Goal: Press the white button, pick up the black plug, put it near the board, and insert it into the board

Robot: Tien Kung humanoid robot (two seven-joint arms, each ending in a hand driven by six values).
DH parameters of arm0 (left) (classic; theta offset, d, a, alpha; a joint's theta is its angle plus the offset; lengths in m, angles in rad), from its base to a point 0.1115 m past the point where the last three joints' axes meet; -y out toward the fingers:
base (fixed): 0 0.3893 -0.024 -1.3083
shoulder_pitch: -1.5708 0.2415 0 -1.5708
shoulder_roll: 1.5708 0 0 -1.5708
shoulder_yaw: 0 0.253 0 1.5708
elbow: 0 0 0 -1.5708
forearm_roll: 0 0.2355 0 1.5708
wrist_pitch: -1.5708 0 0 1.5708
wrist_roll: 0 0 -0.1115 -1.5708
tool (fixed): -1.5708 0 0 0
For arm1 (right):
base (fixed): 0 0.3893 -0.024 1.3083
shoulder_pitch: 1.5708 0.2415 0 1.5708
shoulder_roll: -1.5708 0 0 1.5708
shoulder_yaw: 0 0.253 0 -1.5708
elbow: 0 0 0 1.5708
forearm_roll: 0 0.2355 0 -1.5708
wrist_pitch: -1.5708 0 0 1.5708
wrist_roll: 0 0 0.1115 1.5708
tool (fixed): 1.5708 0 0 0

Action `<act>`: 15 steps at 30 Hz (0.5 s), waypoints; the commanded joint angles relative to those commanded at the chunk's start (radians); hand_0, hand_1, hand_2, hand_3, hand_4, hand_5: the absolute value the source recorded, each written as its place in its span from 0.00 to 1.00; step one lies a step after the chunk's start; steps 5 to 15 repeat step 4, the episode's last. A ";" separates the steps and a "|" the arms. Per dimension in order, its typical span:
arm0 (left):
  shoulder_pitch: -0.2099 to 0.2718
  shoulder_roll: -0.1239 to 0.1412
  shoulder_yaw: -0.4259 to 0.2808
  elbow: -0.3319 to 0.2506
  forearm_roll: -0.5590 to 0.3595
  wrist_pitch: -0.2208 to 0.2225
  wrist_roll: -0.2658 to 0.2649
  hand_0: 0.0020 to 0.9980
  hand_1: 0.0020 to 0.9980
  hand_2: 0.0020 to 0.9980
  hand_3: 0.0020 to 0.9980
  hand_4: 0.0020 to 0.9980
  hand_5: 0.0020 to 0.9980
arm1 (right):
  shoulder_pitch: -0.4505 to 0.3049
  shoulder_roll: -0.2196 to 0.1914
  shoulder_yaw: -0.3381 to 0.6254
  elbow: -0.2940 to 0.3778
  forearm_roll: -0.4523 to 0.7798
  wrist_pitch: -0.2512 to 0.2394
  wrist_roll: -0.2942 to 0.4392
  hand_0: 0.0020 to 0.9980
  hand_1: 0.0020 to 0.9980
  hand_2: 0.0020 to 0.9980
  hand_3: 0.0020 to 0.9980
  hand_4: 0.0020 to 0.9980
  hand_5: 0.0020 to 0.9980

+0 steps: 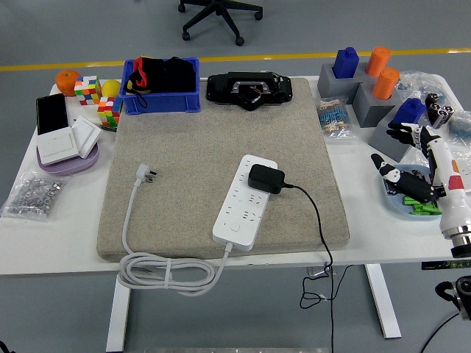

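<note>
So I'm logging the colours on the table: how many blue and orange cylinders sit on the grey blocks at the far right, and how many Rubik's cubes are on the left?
Blue cylinders: 2
Orange cylinders: 2
Rubik's cubes: 2
Total: 6

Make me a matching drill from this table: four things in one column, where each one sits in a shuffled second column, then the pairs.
Things:
1. black plug
2. blue bin
3. right hand
4. bag of small metal parts

Places:
A. far left corner of the grey mat
B. over the right end of the table, fingers spread, holding nothing
C. near left of the table, off the mat
D. seated on the white power strip

Pairs: 1-D, 2-A, 3-B, 4-C
</note>
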 joint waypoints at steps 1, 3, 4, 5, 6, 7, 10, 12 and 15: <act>0.000 -0.001 0.000 0.000 -0.001 0.000 0.000 0.69 0.64 0.61 0.64 0.56 0.18 | 0.000 0.001 0.000 -0.001 0.000 0.000 0.000 0.75 0.71 0.68 0.69 0.83 0.24; 0.000 0.000 0.001 0.000 -0.005 0.000 0.000 0.69 0.64 0.61 0.64 0.56 0.18 | 0.000 0.001 -0.002 -0.003 0.000 0.000 0.001 0.75 0.71 0.68 0.69 0.83 0.24; -0.001 0.000 0.000 0.000 -0.006 0.001 0.001 0.69 0.64 0.61 0.64 0.56 0.18 | 0.000 0.002 -0.002 -0.004 -0.001 0.000 0.001 0.75 0.71 0.68 0.69 0.83 0.24; -0.001 0.000 0.000 0.000 -0.006 0.001 0.001 0.69 0.64 0.61 0.64 0.56 0.18 | 0.000 0.002 -0.002 -0.004 -0.001 0.000 0.001 0.75 0.71 0.68 0.69 0.83 0.24; -0.001 0.000 0.000 0.000 -0.006 0.001 0.001 0.69 0.64 0.61 0.64 0.56 0.18 | 0.000 0.002 -0.002 -0.004 -0.001 0.000 0.001 0.75 0.71 0.68 0.69 0.83 0.24; -0.001 0.000 0.000 0.000 -0.006 0.001 0.001 0.69 0.64 0.61 0.64 0.56 0.18 | 0.000 0.002 -0.002 -0.004 -0.001 0.000 0.001 0.75 0.71 0.68 0.69 0.83 0.24; -0.001 0.000 0.000 0.000 -0.006 0.001 0.001 0.69 0.64 0.61 0.64 0.56 0.18 | 0.000 0.002 -0.002 -0.004 -0.001 0.000 0.001 0.75 0.71 0.68 0.69 0.83 0.24; -0.001 0.000 0.000 0.000 -0.006 0.001 0.001 0.69 0.64 0.61 0.64 0.56 0.18 | 0.000 0.002 -0.002 -0.004 -0.001 0.000 0.001 0.75 0.71 0.68 0.69 0.83 0.24; -0.001 0.000 0.000 0.000 -0.006 0.001 0.001 0.69 0.64 0.61 0.64 0.56 0.18 | 0.000 0.002 -0.002 -0.004 -0.001 0.000 0.001 0.75 0.71 0.68 0.69 0.83 0.24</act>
